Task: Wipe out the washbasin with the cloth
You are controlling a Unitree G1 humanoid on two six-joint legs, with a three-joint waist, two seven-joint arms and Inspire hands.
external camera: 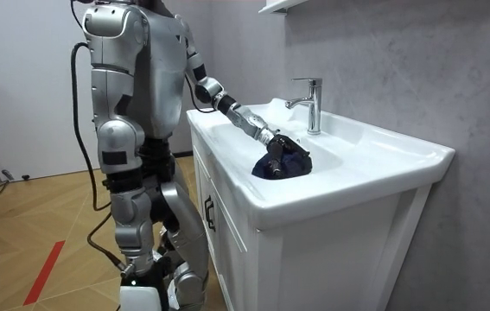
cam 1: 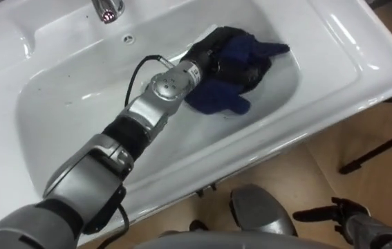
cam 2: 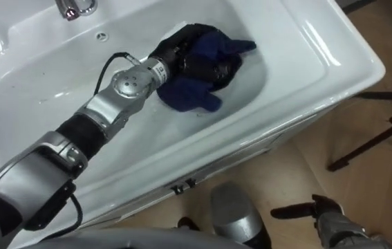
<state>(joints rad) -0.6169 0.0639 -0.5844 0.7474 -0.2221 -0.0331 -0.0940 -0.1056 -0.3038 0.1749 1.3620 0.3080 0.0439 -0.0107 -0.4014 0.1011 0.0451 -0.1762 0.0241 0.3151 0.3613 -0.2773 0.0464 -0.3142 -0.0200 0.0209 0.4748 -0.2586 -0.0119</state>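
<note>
Your left hand [cam 1: 218, 57] is down in the basin [cam 1: 64, 97], to the right of the tap [cam 1: 107, 10] and nearer the front wall than the tap is. It rests on a bunched dark blue cloth [cam 1: 216, 100]. The dark fingers look curled into the folds and holding the cloth, though they blend with the fabric where it piles up.

That suits the job. A gathered wad gives you a firm pad to press on the porcelain, and a forearm reaching in low over the front rim lets you bear down while you sweep.

The cloth sits on the sloping right side of the bowl. The floor of the bowl directly in front of the tap and everything to the tap's left lies bare, so judge the wipe as only partly covered.

Your right hand [cam 1: 334, 211] hangs far from the tap, outside the basin and below its front edge, above the wooden floor [cam 1: 320, 159]. Its fingers are loose and hold nothing. It is out of the way so that it cannot catch the rim.

In the room view you stand close against the white cabinet [external camera: 314, 250], opposite the tap, which keeps the whole bowl within one arm's reach.
</note>
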